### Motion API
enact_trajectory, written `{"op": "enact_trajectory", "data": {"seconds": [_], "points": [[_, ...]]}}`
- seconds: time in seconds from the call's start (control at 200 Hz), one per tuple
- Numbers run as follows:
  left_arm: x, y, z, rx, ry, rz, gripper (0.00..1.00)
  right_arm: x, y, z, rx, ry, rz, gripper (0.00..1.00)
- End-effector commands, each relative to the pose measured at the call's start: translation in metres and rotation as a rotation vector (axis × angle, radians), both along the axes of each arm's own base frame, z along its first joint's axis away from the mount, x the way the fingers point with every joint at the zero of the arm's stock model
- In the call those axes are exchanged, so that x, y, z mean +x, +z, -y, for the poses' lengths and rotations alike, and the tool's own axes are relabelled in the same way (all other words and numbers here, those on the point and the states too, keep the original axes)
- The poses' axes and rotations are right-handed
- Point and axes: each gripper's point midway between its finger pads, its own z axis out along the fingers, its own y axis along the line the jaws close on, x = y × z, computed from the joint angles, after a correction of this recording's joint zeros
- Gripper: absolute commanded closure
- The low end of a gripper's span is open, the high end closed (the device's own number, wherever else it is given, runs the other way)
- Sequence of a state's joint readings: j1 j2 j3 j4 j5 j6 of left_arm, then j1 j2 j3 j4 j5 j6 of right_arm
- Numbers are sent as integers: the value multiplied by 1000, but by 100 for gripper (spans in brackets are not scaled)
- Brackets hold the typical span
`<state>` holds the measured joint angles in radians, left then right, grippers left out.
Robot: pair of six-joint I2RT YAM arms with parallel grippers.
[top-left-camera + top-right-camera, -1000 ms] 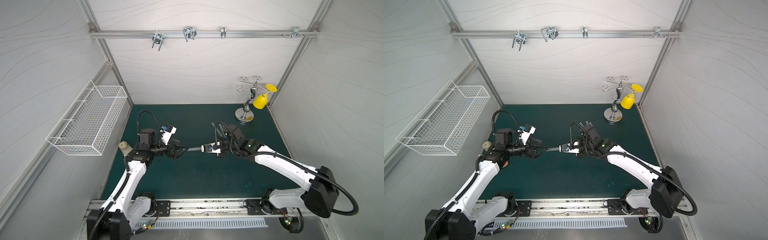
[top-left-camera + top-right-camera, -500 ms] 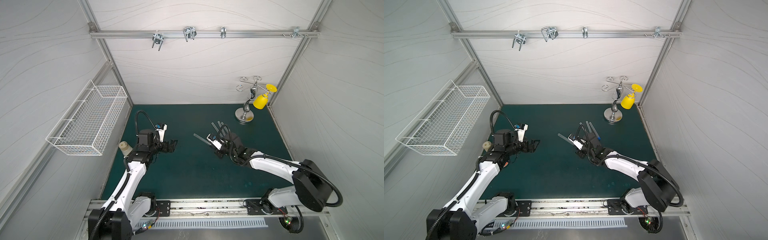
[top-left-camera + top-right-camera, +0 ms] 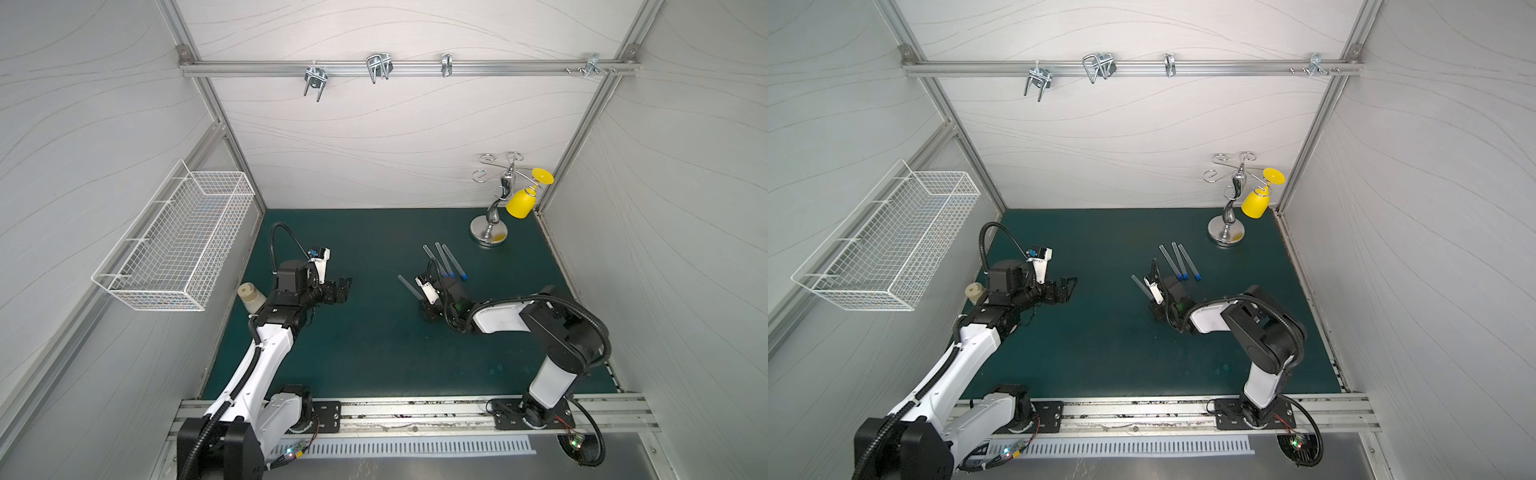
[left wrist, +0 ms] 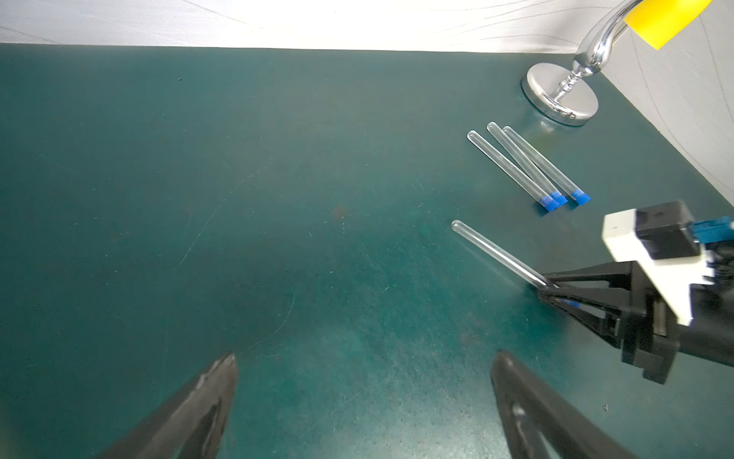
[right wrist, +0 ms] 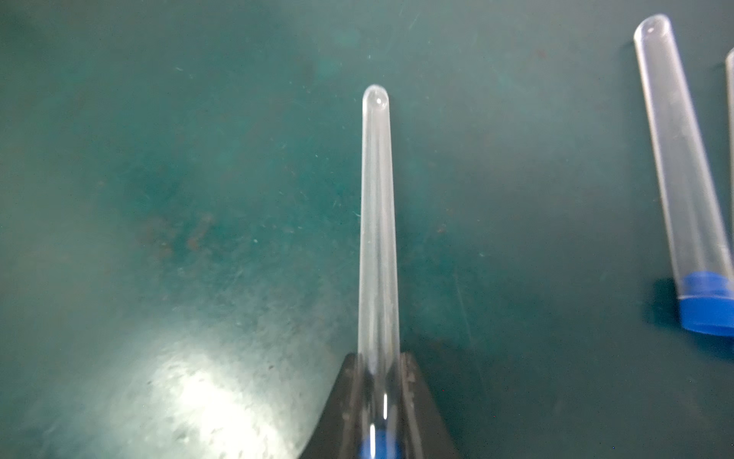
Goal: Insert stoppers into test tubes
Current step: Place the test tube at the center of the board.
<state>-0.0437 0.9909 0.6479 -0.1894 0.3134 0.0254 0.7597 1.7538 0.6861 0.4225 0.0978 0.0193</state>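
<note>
In both top views the right claw [image 3: 420, 297] is nearly closed on one clear test tube [image 3: 409, 286] that sticks out past its tips, three other test tubes [image 3: 443, 261] lie side by side on the green tabletop [image 3: 374, 353] just beyond this claw, and the left claw [image 3: 343, 286] hangs wide open and empty, well apart from them. In the left wrist view blue stoppers [image 4: 550, 204] close the three lying tubes at the ends nearest the right claw. In the right wrist view a blue stopper [image 5: 381, 441] shows in the held tube's mouth, between the fingers [image 5: 419, 409].
</note>
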Motion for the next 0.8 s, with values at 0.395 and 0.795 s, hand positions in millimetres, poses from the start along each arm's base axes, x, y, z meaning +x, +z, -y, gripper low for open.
{"op": "enact_trajectory", "data": {"seconds": [0.395,0.795], "points": [[14,18,-9,-10,74,55,0,5,-32,2,-58,-52,-48,69],[35,4,-22,130,140,121,0,15,65,21,48,-74,102,29]]}}
